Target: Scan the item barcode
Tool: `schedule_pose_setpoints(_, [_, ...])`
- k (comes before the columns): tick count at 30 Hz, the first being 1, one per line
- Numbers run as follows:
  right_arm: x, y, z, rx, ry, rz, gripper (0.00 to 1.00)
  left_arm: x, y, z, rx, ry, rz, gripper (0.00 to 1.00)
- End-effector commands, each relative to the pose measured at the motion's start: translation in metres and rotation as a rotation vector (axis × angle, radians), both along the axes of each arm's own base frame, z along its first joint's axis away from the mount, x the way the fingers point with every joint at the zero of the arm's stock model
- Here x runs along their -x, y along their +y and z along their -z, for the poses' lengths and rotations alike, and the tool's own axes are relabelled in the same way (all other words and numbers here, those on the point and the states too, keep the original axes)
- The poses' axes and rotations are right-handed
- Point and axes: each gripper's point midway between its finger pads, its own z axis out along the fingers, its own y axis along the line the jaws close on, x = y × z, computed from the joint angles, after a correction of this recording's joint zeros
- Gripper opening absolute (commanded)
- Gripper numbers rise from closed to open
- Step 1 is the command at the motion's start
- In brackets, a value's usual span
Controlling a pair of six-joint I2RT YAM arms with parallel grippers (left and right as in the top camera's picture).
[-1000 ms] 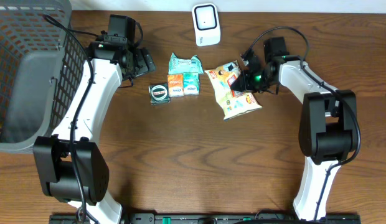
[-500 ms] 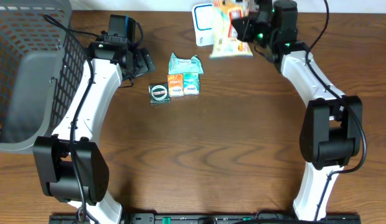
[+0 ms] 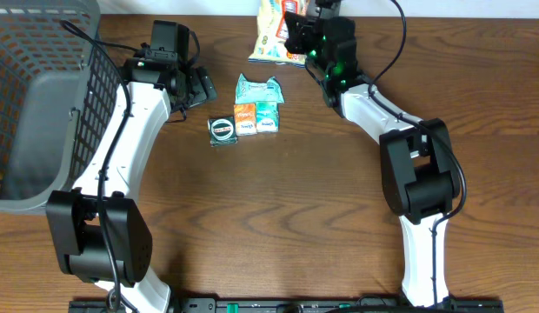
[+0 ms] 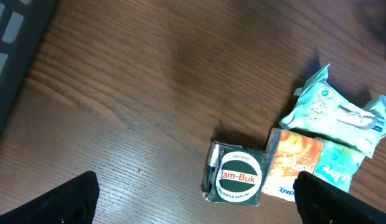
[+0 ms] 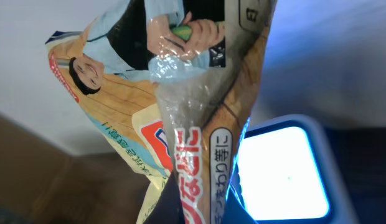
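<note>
Right gripper (image 3: 296, 33) clamped on snack bag (image 3: 271, 36) at the far edge of the table (image 3: 322, 217), just beside the lit scanner (image 5: 281, 177), left gripper (image 3: 202, 87) jaws wide apart, near balm tin (image 4: 238, 179).

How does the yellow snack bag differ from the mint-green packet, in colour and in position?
The snack bag is yellow-tan with printed figures, while the mint-green packet is pale green. The snack bag is held off the table, pinched in the shut right tool in front of the lit scanner. The mint-green packet lies flat on the table, and no tool touches it. Both are soft plastic packets.
</note>
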Motion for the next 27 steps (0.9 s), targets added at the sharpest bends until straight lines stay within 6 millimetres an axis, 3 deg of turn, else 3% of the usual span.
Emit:
schedule_pose_setpoints(1, [-0.012,-0.025,-0.02,-0.015,-0.044,0.09,0.01,-0.001,0.001,-0.001,-0.008,0.0,-0.005,0.98])
schedule_pose_setpoints(6, [-0.014,-0.031,-0.021,-0.01,-0.054,0.09,0.01,-0.001,0.001,-0.001,-0.007,0.0,-0.005,0.98])
schedule_pose_setpoints(10, [-0.02,-0.058,-0.048,0.02,-0.126,0.127,0.01,-0.001,0.001,-0.001,-0.008,-0.001,-0.005,0.98])
schedule_pose_setpoints(13, [-0.023,-0.107,-0.07,0.05,-0.121,0.198,0.01,-0.001,0.001,-0.001,-0.007,0.0,-0.005,0.98])
schedule_pose_setpoints(16, [-0.02,-0.16,-0.074,0.121,-0.052,0.268,0.01,-0.001,0.001,-0.001,-0.007,0.0,-0.005,0.98])
schedule_pose_setpoints(17, [-0.016,-0.192,-0.067,0.179,0.006,0.316,0.01,-0.001,0.001,-0.001,-0.007,-0.001,-0.005,0.98])
schedule_pose_setpoints(23, [0.016,-0.329,-0.015,0.369,0.295,0.639,0.01,-0.001,0.001,-0.001,-0.007,-0.001,-0.005,0.98])
schedule_pose_setpoints(27, [0.043,-0.386,0.015,0.46,0.44,0.728,0.05,-0.001,0.001,-0.001,-0.008,0.0,-0.005,0.98])
